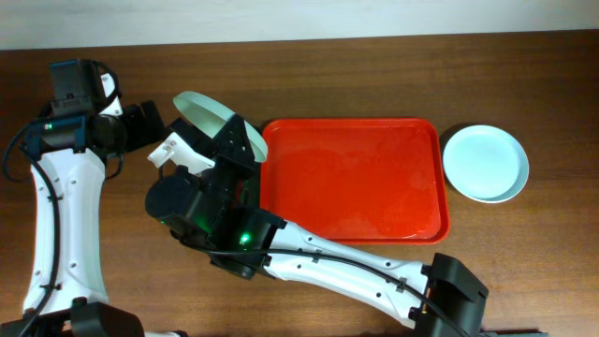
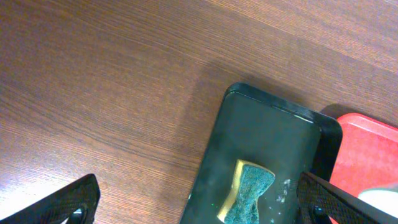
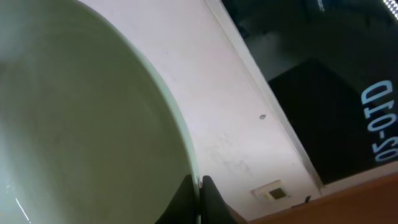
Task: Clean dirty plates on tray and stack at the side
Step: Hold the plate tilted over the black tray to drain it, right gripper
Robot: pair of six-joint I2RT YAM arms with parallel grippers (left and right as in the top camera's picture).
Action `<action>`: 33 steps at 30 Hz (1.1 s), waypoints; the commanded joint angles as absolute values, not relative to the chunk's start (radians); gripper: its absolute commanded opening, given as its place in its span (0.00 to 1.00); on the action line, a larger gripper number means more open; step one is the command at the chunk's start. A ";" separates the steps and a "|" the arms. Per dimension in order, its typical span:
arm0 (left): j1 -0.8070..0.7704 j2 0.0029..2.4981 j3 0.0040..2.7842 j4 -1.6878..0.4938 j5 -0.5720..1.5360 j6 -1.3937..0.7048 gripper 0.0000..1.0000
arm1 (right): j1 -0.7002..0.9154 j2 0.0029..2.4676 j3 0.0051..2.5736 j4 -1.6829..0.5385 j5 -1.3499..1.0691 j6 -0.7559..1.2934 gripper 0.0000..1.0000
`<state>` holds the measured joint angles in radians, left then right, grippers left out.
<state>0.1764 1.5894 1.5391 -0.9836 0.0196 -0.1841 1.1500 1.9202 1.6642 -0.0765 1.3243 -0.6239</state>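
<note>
Brown wood-grain tabletop (image 1: 374,56) fills much of the overhead and left wrist views, with a pale wall running along its far edge.

We start at the right pincer (image 3: 199,193). Its fingers are pressed together on the rim of a pale plate (image 3: 74,124). In the right wrist view the plate's greenish-white face fills the left half of the frame. Behind it are a light wall and a dark panel with lettering. From overhead we find the same pale plate (image 1: 201,110) held up off the tabletop and tilted steeply. It sits just past the left end of the red tray (image 1: 356,178). The right arm reaches to it across the near side of the tabletop.

The red tray lies in the middle, its floor glistening in patches. Just beside its right edge, apart from it, a light blue plate (image 1: 485,163) rests flat on the wood.

The left pincer (image 2: 199,180) is spread wide and grips nothing. Its two dark fingers (image 2: 68,202) show only at the lower corners of the left wrist view. Below it lies a black tray (image 2: 261,137) holding a sponge (image 2: 249,196) with a green top and a yellow side. A corner of the red tray sits just right of the black one. From overhead the right arm hides the black tray.
</note>
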 commanded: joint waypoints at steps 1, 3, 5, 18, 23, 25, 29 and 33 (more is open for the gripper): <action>0.179 1.582 1.544 -0.982 0.023 -0.197 0.99 | 1.121 1.919 1.679 -0.046 1.422 -0.590 0.04; 0.179 1.582 1.544 -0.982 0.023 -0.197 0.99 | 1.103 1.920 1.677 -0.084 1.423 -0.440 0.04; 0.179 1.582 1.544 -0.982 0.022 -0.197 0.99 | 1.101 1.920 1.677 -0.160 1.393 -0.437 0.04; 0.179 1.582 1.544 -0.982 0.023 -0.197 0.99 | 1.114 1.920 1.676 -0.229 1.444 -0.308 0.04; 0.179 1.582 1.544 -0.982 0.022 -0.197 0.99 | 1.111 1.920 1.675 -0.284 1.388 -0.200 0.04; 0.179 1.582 1.544 -0.982 0.022 -0.197 0.99 | 1.111 1.920 1.675 -0.308 1.388 -0.200 0.04; 0.179 1.582 1.544 -0.982 0.023 -0.197 0.99 | 1.105 1.920 1.670 -0.413 1.354 -0.081 0.04; 0.179 1.582 1.544 -0.982 0.023 -0.197 0.99 | 1.079 1.920 1.670 -0.548 1.252 0.056 0.04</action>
